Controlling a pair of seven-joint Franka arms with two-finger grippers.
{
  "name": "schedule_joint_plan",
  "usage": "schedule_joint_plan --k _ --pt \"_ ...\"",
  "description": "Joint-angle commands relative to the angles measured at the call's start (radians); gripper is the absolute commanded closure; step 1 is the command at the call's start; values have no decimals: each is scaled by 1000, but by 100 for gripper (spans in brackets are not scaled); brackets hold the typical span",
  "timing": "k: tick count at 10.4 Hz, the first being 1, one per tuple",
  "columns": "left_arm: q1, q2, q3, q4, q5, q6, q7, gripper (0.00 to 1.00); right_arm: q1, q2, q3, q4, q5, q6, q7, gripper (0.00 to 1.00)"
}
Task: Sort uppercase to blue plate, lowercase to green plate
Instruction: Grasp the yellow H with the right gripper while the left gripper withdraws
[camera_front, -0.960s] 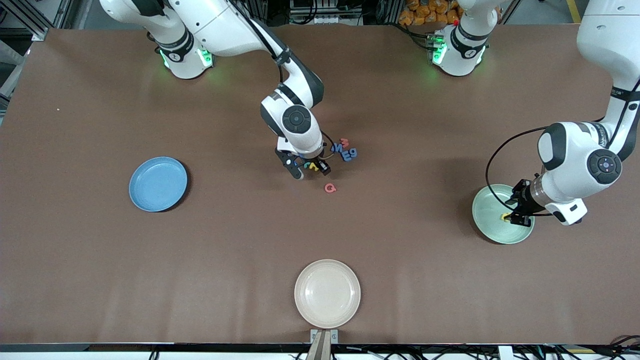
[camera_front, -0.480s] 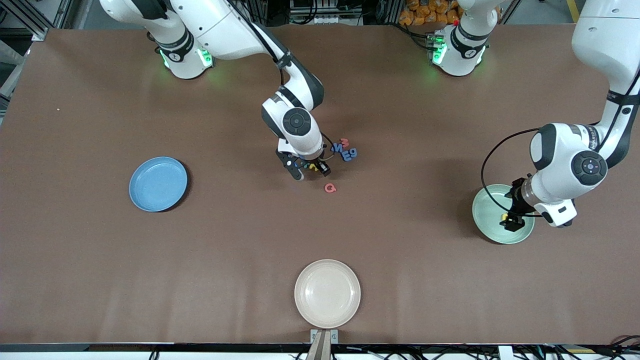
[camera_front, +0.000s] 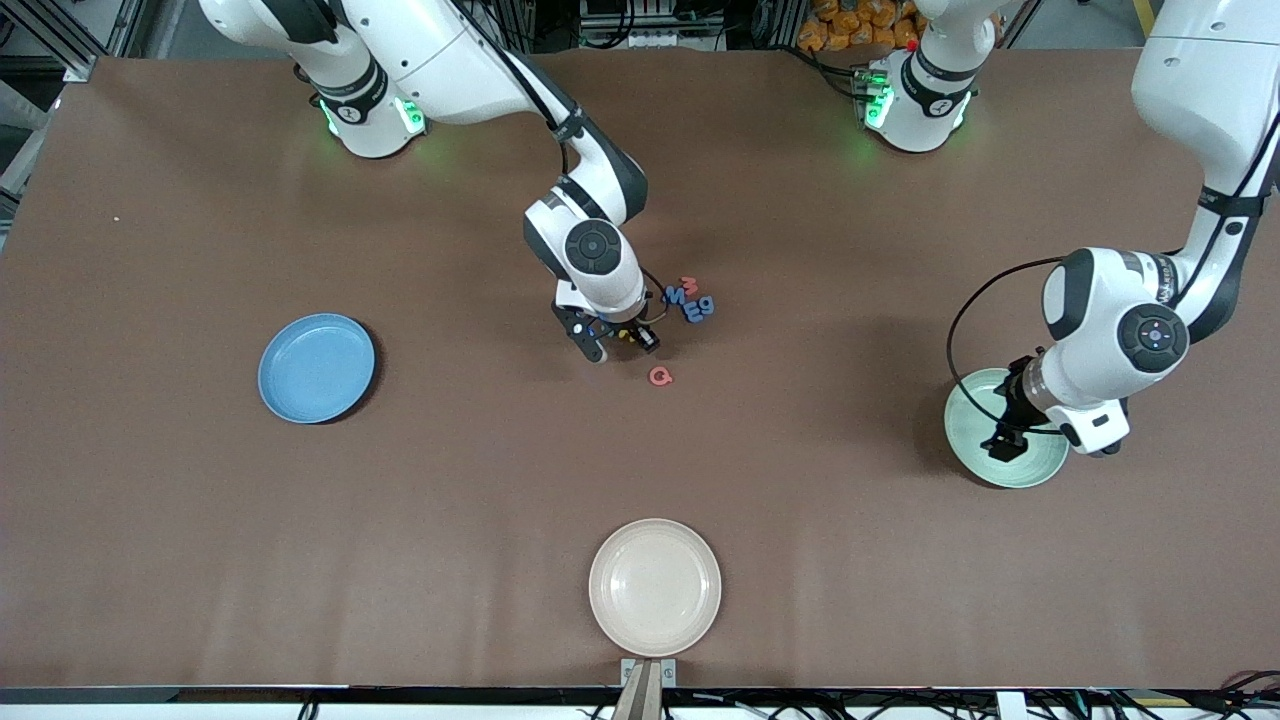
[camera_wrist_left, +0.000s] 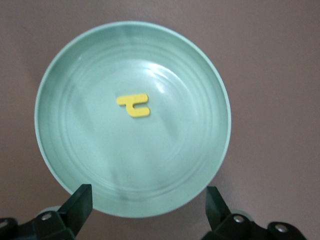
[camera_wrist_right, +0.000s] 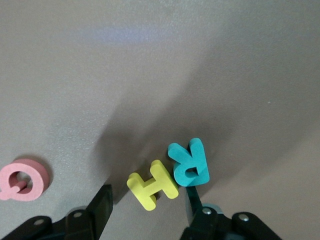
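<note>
My right gripper (camera_wrist_right: 147, 205) is low over the table, open, its fingers on either side of the yellow H (camera_wrist_right: 152, 185). The teal R (camera_wrist_right: 190, 163) lies against the H, close to one finger. The red round letter (camera_front: 660, 376) lies nearer the front camera. The blue M (camera_front: 678, 295), red m (camera_front: 688, 283), blue e (camera_front: 690, 314) and blue g (camera_front: 706, 305) cluster beside my right gripper (camera_front: 620, 340). My left gripper (camera_wrist_left: 147, 205) hangs open and empty over the green plate (camera_wrist_left: 75, 150), where a yellow lowercase letter (camera_wrist_left: 133, 106) lies flat. The blue plate (camera_front: 316, 368) is empty.
A cream plate (camera_front: 655, 587) stands near the table's front edge, in the middle. The green plate (camera_front: 965, 420) is toward the left arm's end of the table and the blue plate toward the right arm's end.
My left gripper opened, left the yellow lowercase letter in the green plate and moved a little sideways. My right gripper's fingers have drawn closer together around the H.
</note>
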Motion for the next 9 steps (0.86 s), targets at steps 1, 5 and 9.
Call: schedule_joint_plan --k 1,5,9 --pt "-35 -1 -3 -7 25 -4 -37 0 -8 12 3 12 6 -3 2 56" --pt "-81 1 -5 -30 25 -4 -71 0 -10 12 3 12 3 -11 -2 77" --pt "-93 -14 -39 -75 27 -6 -83 0 -27 2 4 20 8 -23 -28 84"
